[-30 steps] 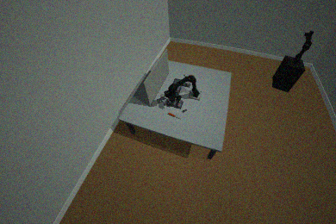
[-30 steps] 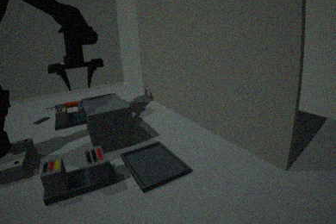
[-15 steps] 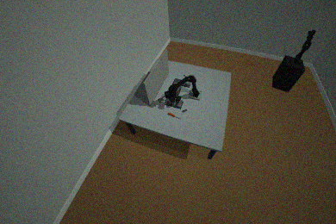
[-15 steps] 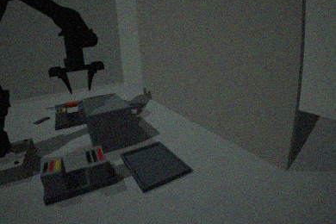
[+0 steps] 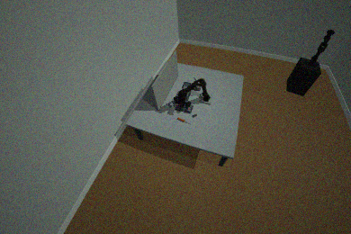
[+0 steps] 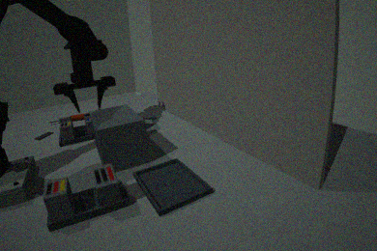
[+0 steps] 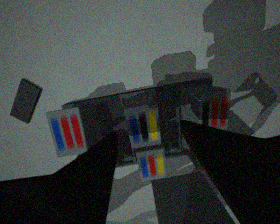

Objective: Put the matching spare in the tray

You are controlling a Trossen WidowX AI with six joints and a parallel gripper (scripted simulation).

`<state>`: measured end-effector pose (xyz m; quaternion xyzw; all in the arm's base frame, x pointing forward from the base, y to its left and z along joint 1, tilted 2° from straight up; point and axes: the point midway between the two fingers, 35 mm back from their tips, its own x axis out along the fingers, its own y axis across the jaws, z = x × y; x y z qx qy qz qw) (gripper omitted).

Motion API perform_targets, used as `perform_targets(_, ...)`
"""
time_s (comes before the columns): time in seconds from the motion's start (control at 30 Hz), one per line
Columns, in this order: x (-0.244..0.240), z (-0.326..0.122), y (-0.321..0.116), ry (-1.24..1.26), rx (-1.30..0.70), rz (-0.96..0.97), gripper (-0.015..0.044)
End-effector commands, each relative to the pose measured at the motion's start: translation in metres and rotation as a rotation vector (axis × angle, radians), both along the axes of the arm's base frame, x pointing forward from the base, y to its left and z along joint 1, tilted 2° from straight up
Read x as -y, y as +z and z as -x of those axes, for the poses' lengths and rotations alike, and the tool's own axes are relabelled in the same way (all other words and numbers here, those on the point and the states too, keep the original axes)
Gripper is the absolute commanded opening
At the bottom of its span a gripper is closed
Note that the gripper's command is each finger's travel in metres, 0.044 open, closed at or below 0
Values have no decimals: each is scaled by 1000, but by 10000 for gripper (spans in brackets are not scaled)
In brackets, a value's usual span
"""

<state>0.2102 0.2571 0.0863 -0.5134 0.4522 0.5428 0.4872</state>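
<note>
My gripper is open above the back holder, with no spare clearly held. In the wrist view, its striped plates show blue-red-red at left, blue-black-yellow between the fingers, blue-red-yellow below that and black-red-red at right. The empty dark tray lies at the front. A second holder beside it bears black, red and yellow striped plates. I cannot tell which part is the mounted unit; its back code is not identifiable.
A grey box stands between the back holder and tray. A tall panel rises beside them. An orange-handled tool and a small dark slab lie near the back holder.
</note>
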Motion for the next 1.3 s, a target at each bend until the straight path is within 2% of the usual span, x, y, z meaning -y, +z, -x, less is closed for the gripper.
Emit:
perform_targets(0.0, 0, 0, -8, 0, -1, 1, 300)
perform_targets(1.03, 0, 2, -48, 0, -1, 1, 300)
perform_targets(1.2, 0, 2, -47, 4, -2, 2, 169)
perform_targets(1.27, 0, 2, -47, 4, -2, 2, 155)
